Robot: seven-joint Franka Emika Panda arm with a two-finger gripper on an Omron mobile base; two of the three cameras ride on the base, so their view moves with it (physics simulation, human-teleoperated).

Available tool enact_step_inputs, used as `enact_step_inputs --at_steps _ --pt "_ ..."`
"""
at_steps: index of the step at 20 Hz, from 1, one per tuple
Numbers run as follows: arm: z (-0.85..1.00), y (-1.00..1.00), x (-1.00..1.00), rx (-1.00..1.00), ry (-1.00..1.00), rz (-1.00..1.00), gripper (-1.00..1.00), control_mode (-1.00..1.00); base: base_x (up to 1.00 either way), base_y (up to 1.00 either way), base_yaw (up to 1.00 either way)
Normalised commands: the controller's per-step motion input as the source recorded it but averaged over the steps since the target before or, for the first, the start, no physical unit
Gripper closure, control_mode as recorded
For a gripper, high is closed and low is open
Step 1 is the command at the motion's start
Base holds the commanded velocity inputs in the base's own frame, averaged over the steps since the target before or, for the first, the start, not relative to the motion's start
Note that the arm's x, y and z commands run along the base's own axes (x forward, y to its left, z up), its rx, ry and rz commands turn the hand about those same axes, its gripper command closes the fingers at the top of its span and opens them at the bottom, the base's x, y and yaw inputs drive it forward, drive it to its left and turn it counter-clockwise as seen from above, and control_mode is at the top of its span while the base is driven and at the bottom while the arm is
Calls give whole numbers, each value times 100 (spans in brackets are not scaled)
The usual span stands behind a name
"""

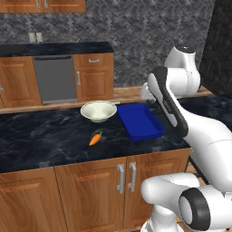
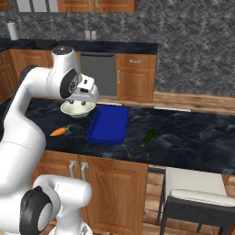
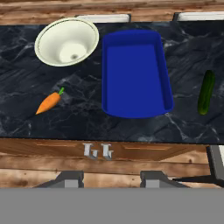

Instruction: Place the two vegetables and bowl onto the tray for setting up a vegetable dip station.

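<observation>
The blue tray (image 3: 134,74) lies on the dark counter with nothing in it, also seen as the tray (image 1: 140,121) and the tray (image 2: 109,125). Left of it stands the cream bowl (image 3: 66,41) (image 1: 98,111); my hand partly hides the bowl (image 2: 73,110) in the right base view only. In front of the bowl lies the orange carrot (image 3: 49,102) (image 1: 95,138) (image 2: 59,131). The dark green vegetable (image 3: 205,92) (image 2: 148,137) lies right of the tray. My gripper (image 3: 110,180) (image 2: 81,106) hangs high over the counter's front edge, open, with nothing between its fingers.
The dark marble counter (image 1: 41,136) tops wooden cabinets with metal handles (image 3: 97,151). A chair (image 2: 193,193) stands at the right below the counter. Across the aisle are a grey dishwasher (image 1: 55,79) and more cabinets.
</observation>
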Motion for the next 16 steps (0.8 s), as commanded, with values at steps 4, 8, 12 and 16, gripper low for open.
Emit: enact_step_inputs --at_steps 4,8,12,16 --pt "0 0 0 0 0 -2 -100 -100 0 0 0" --pt "-1 3 4 -2 0 -8 -100 -100 0 0 0" --pt "-2 9 14 -6 1 -6 -100 -100 0 0 0" --pt "-8 8 18 -3 0 -2 -100 -100 0 0 0"
